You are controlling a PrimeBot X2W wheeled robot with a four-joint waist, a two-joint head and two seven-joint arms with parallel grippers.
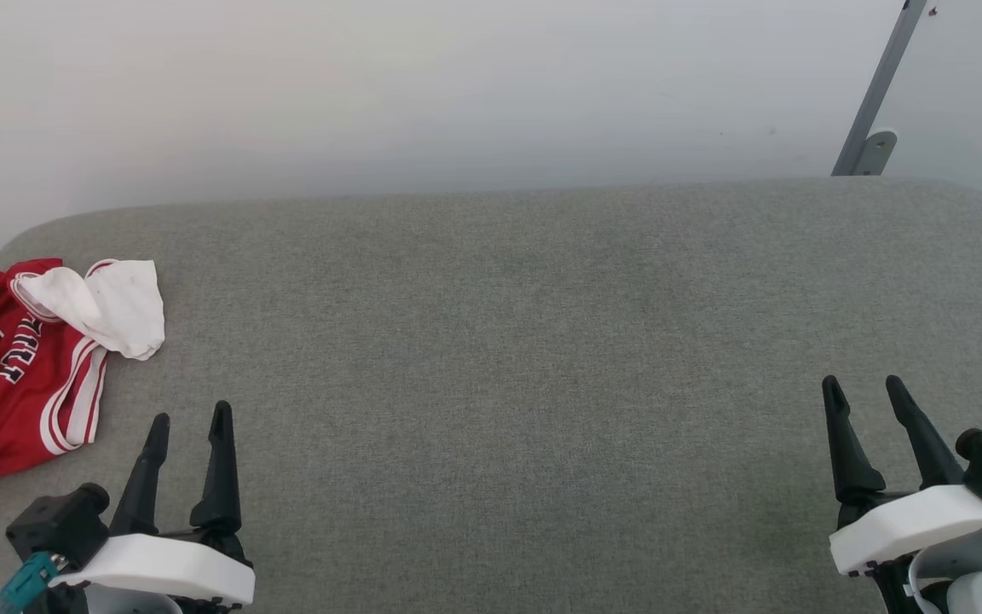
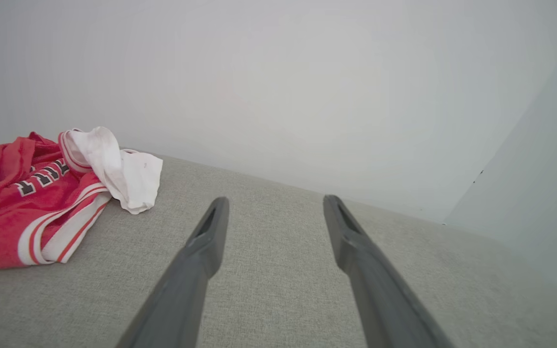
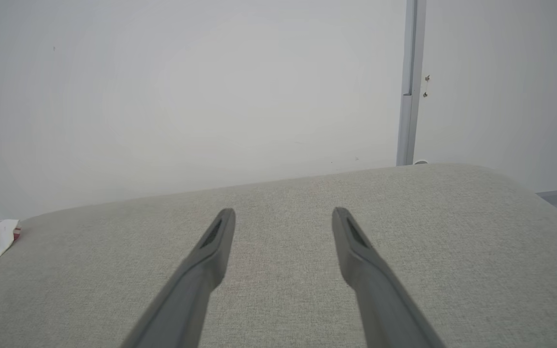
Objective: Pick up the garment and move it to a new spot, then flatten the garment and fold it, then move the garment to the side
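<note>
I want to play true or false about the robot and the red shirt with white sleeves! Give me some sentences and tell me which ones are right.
1. The red jersey shirt with white sleeves lies on the grey fabric surface, at the robot's left. True.
2. The left gripper has its jaws shut on the shirt. False: the jaws are open and hold nothing, and the shirt lies apart from them.
3. The shirt is folded flat and neat. False: it is crumpled, with a white sleeve flopped over the red part.
4. The right gripper has its jaws open with nothing between them. True.
</note>
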